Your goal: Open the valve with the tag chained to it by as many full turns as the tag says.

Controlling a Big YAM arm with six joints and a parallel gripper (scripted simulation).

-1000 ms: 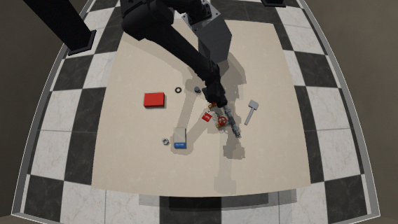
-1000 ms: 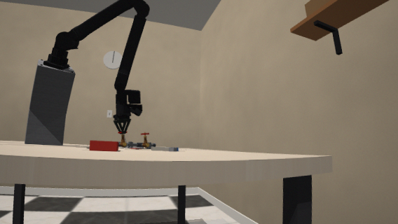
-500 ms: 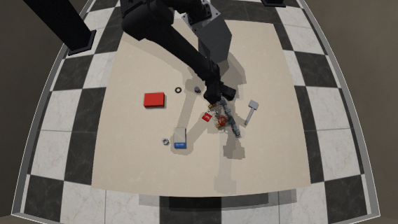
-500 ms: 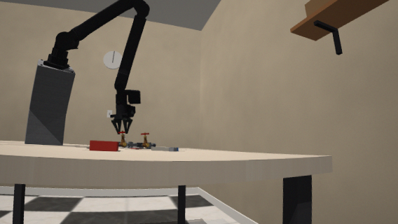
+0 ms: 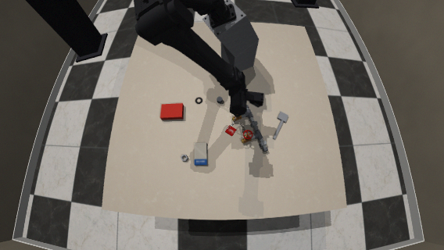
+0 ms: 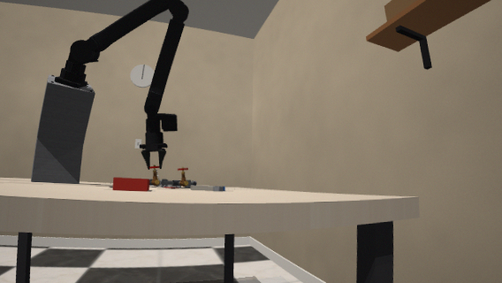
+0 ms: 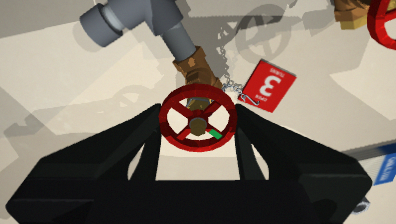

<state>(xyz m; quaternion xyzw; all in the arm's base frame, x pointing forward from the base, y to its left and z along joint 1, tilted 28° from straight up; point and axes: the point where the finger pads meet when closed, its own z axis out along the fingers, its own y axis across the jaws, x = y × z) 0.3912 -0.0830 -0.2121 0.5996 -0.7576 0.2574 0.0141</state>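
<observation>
A grey pipe (image 5: 256,130) lies on the table with two brass valves that have red handwheels. My gripper (image 7: 198,112) is shut on the handwheel of the tagged valve (image 7: 200,116); a black finger presses each side of the wheel. A green mark (image 7: 216,133) sits on the wheel at its lower right. A chain runs from this valve to a red tag (image 7: 268,86) that reads 3. The tag also shows in the top view (image 5: 230,130). The second valve (image 5: 248,135) stands apart further along the pipe. From the side, my gripper (image 6: 153,165) stands upright over the left valve (image 6: 154,175).
A red block (image 5: 172,111), a black ring (image 5: 198,101), a small grey cylinder (image 5: 220,100), a grey-and-blue box (image 5: 201,153), a nut (image 5: 184,158) and a grey hammer-shaped tool (image 5: 279,124) lie around the pipe. The arm's grey base (image 5: 238,41) stands at the back.
</observation>
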